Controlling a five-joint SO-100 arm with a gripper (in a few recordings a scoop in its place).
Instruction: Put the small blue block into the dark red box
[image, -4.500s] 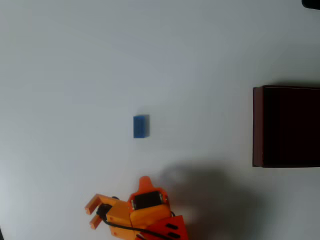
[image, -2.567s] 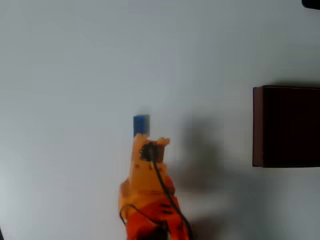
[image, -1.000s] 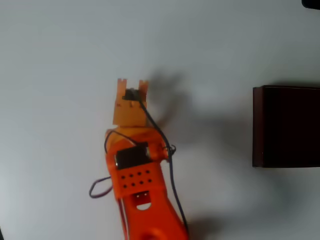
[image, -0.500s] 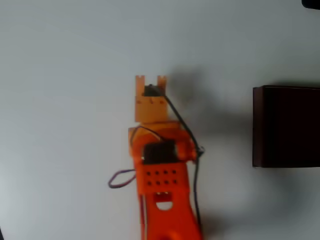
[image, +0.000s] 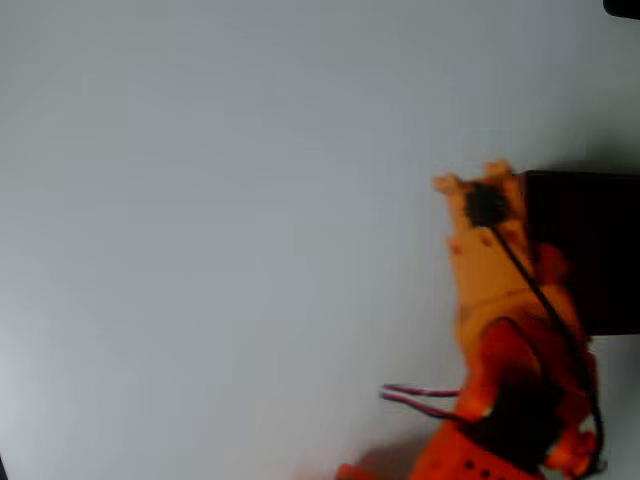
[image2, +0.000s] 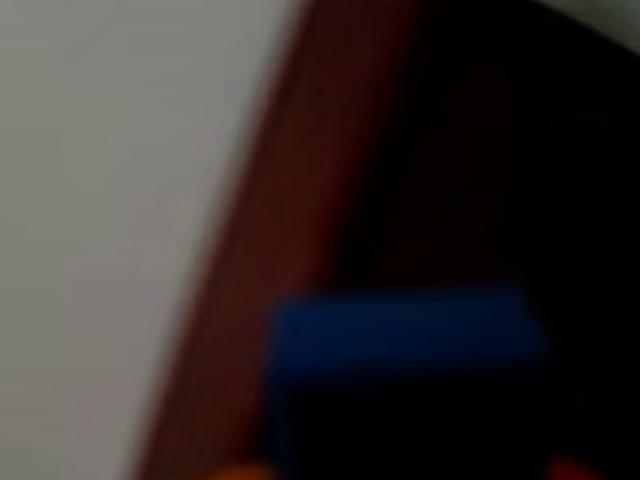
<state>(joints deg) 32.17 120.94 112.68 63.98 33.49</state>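
The dark red box (image: 595, 250) sits at the right edge of the overhead view, its left wall covered by my orange arm. My gripper (image: 470, 178) hovers over that left wall, pointing away from the arm's base. In the blurred wrist view the small blue block (image2: 405, 335) sits close to the camera between my fingers. Behind it are the maroon wall (image2: 285, 240) and the box's dark interior. The gripper is shut on the block, which the arm hides in the overhead view.
The white table (image: 220, 250) stretches bare to the left of the box. Red and black wires (image: 415, 395) loop out from the arm near the bottom edge. A dark object (image: 625, 6) pokes in at the top right corner.
The arm has swung right from the table's middle to the box's left wall. The block has left its earlier spot on the table and now rides in the gripper.
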